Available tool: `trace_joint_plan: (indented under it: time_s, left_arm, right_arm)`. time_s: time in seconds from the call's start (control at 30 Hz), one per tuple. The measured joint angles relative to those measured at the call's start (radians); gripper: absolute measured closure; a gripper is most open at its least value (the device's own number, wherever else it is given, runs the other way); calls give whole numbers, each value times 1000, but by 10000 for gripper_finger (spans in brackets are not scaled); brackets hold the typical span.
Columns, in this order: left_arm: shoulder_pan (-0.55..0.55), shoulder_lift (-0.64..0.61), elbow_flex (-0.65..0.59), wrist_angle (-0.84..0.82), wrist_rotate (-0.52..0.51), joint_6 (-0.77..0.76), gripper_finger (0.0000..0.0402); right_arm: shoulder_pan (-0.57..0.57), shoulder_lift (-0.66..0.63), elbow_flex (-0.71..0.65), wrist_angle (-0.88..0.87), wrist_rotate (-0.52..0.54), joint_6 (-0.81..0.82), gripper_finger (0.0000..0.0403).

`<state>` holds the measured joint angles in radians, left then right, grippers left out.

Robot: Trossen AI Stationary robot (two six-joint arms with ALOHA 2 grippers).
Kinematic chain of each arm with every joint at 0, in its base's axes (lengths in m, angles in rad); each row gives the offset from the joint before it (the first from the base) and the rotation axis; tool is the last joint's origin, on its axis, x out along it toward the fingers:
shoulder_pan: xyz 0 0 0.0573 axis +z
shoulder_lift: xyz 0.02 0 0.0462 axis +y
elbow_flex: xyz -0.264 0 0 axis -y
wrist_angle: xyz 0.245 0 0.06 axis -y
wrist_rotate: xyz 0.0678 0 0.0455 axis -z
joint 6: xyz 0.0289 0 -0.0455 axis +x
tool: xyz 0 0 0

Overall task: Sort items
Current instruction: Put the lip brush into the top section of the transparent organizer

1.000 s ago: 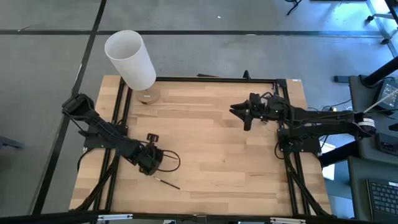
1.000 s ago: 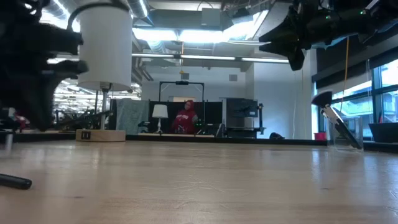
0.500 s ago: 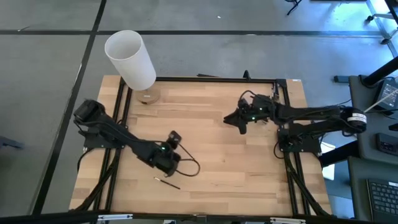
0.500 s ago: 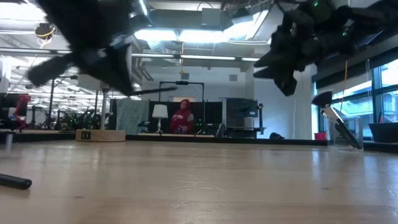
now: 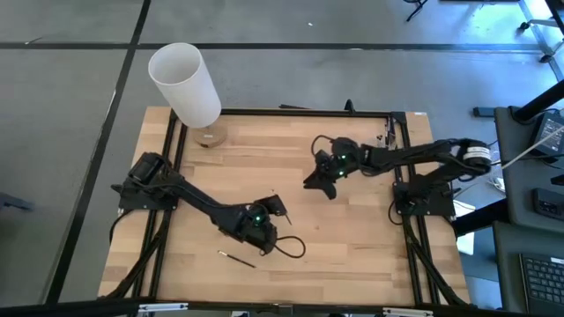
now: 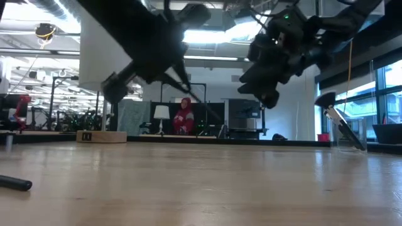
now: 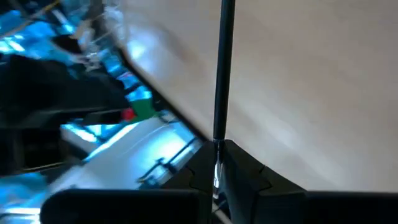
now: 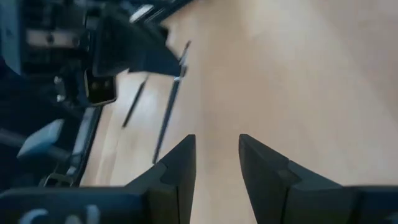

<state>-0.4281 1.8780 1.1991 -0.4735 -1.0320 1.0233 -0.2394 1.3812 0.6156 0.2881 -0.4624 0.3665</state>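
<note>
Pale wood table (image 5: 352,238), concrete floor (image 5: 291,79)

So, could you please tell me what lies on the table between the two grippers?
Nothing: in the high view, only bare pale wooden table separates the left gripper, shut on a slim dark makeup brush, from the open, empty right gripper.

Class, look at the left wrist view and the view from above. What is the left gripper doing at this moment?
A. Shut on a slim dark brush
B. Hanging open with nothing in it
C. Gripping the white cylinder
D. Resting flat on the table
A: the left gripper is shut on a slim dark brush that sticks out past its fingertips, held above the table.
</note>
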Motion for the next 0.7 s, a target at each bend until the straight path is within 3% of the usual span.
trace_joint_plan:
  time_s: [0.2,0.4,0.7]
  left_arm:
    - [13,3,0,133,-118,151,380]
    - [23,2,0,157,-136,169,380]
    - [24,2,0,157,-135,169,380]
  right_arm:
    - [37,127,64,90,-94,-61,281]
    - [59,223,108,217,-194,-35,260]
    - [81,310,183,216,-139,-6,225]
